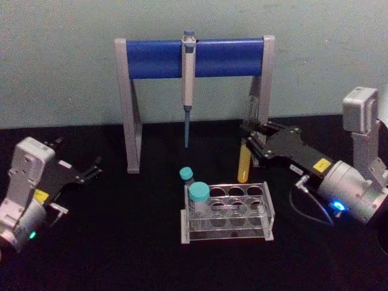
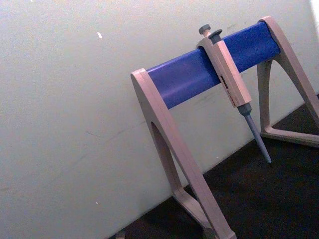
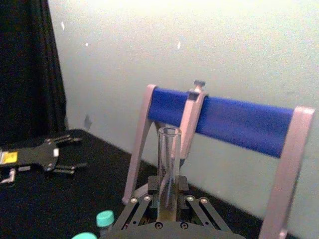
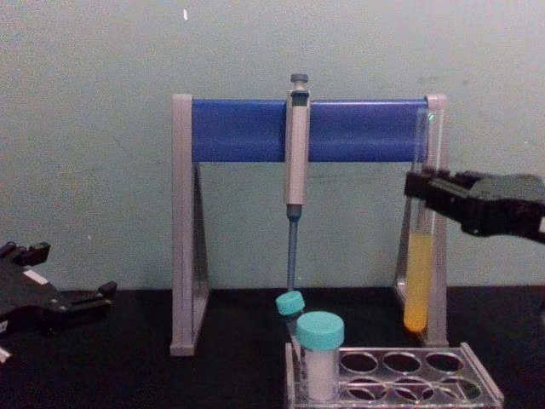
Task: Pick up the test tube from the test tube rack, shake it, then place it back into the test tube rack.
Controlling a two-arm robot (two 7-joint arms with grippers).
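The test tube point(image 1: 244, 165) is a clear glass tube with yellow liquid in its lower part. It hangs upright, with its bottom just above the back right of the clear test tube rack point(image 1: 267, 212). My right gripper point(image 1: 247, 140) is shut on the tube's middle, reaching in from the right. In the chest view the test tube point(image 4: 416, 273) stands clear of the rack point(image 4: 477, 388), held by the right gripper point(image 4: 421, 189). In the right wrist view the tube point(image 3: 168, 164) rises between the fingers. My left gripper point(image 1: 85, 170) is held open just above the table at the far left.
A grey-and-blue pipette stand point(image 1: 154, 57) with a hanging pipette point(image 1: 188, 85) stands behind the rack, its right leg close behind the tube. A wide teal-capped vial point(image 1: 199, 197) and a small teal-capped tube point(image 1: 187, 176) sit in the rack's left end. A wall lies behind.
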